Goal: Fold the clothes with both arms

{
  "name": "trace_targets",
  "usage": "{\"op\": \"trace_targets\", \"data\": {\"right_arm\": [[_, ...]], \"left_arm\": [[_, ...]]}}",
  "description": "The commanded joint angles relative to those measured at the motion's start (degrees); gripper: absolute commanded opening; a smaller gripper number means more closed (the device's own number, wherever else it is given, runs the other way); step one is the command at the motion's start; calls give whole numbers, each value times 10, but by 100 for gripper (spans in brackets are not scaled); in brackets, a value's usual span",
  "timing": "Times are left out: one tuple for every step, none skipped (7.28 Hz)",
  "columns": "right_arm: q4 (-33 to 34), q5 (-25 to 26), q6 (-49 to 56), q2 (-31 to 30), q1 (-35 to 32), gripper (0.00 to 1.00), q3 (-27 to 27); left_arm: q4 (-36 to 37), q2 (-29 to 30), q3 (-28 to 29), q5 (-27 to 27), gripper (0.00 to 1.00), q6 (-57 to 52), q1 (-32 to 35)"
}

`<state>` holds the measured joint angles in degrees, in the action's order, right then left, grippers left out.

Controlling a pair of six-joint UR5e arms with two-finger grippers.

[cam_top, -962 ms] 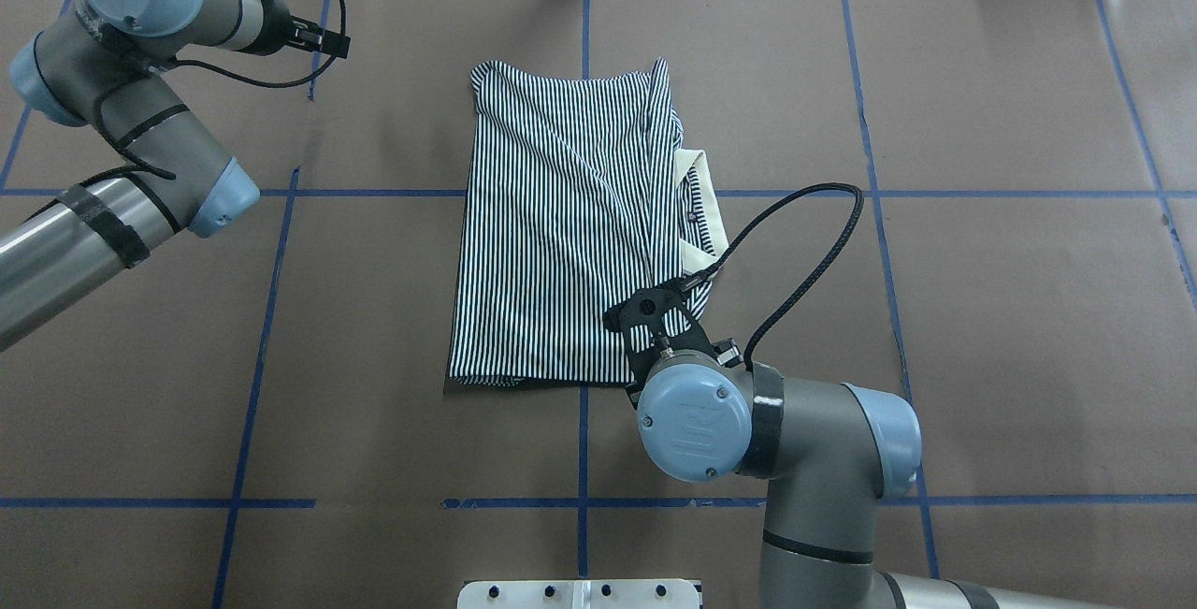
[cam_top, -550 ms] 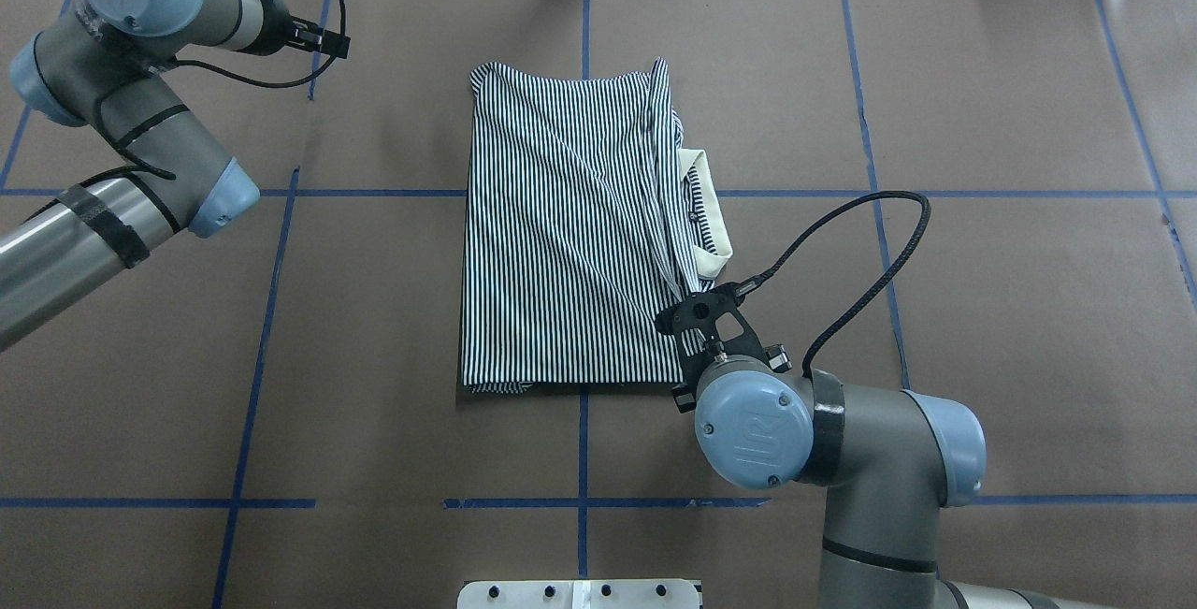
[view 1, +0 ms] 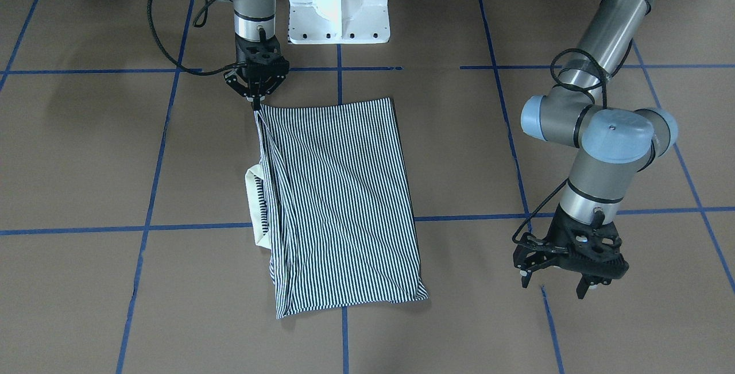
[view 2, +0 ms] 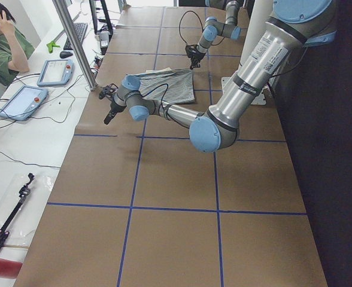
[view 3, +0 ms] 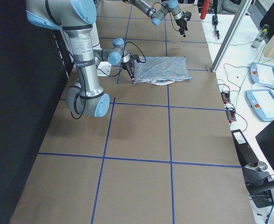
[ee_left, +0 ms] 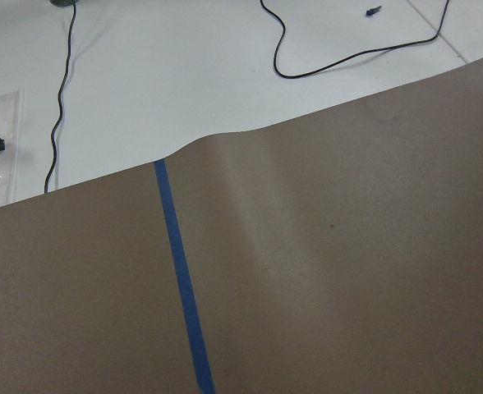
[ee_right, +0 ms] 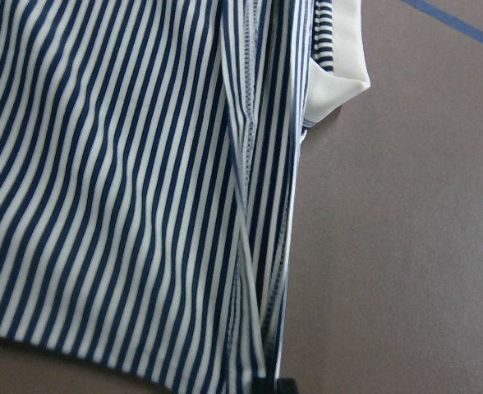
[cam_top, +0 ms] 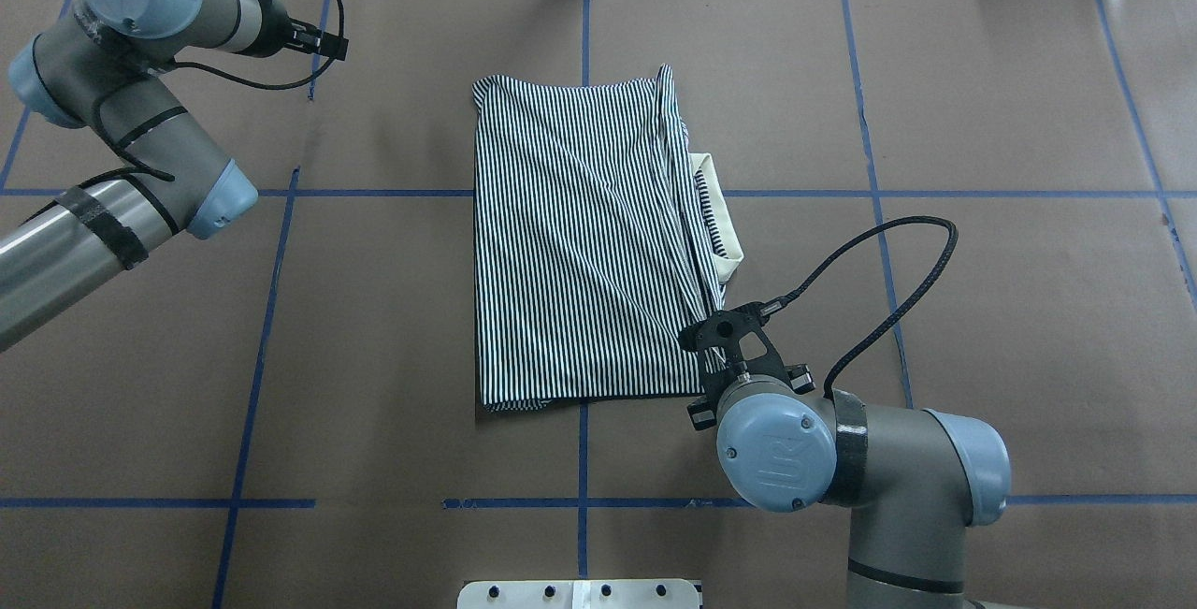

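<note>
— Where does the polo shirt [cam_top: 580, 244] lie?

— Mid-table on the brown paper cover [cam_top: 982, 123], folded to a flat oblong. Its long axis runs from the robot's side straight across to the far edge. The cream collar [view 1: 253, 201] pokes out along the long edge on the robot's right.

— And the right gripper [view 1: 256, 101]?

— At the near corner on that same edge, fingers pressed together on a pinch of striped cloth. The whole shirt stretches away from it, forward and towards the robot's left.

— The other one?

— The left gripper [view 1: 554, 285] hangs well apart beyond the far left corner, fingers spread, holding nothing. Its wrist camera shows paper, a blue tape line [ee_left: 180, 287] and the white table with cables beyond.

— So the right is the nearer by far.

— Yes. The knit looks thin and limp, with fine navy-and-white stripes and soft creases, so a one-corner pull would likely skew the fold.
</note>
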<state>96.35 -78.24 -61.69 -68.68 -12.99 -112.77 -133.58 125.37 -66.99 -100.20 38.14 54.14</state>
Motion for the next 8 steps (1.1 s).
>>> {"op": "trace_targets", "data": {"right_arm": [[2, -9, 7, 13, -23, 100, -13], [3, -26, 10, 41, -44, 100, 5], [3, -36, 16, 73, -59, 100, 46], [-4, -36, 34, 89, -69, 100, 80], [-4, -36, 35, 94, -75, 100, 90], [-4, -36, 35, 101, -76, 100, 107], [-4, -36, 35, 112, -77, 100, 127], [-4, -36, 36, 113, -78, 100, 137]], "left_arm": [[0, -1, -1, 0, 100, 0, 0], [0, -1, -1, -1, 100, 0, 0], [0, -1, -1, -1, 100, 0, 0], [0, -1, -2, -1, 100, 0, 0], [1, -1, -2, -1, 100, 0, 0], [1, -1, -2, -1, 100, 0, 0], [0, -1, -2, -1, 100, 0, 0], [-4, -1, -2, -1, 100, 0, 0]]}}
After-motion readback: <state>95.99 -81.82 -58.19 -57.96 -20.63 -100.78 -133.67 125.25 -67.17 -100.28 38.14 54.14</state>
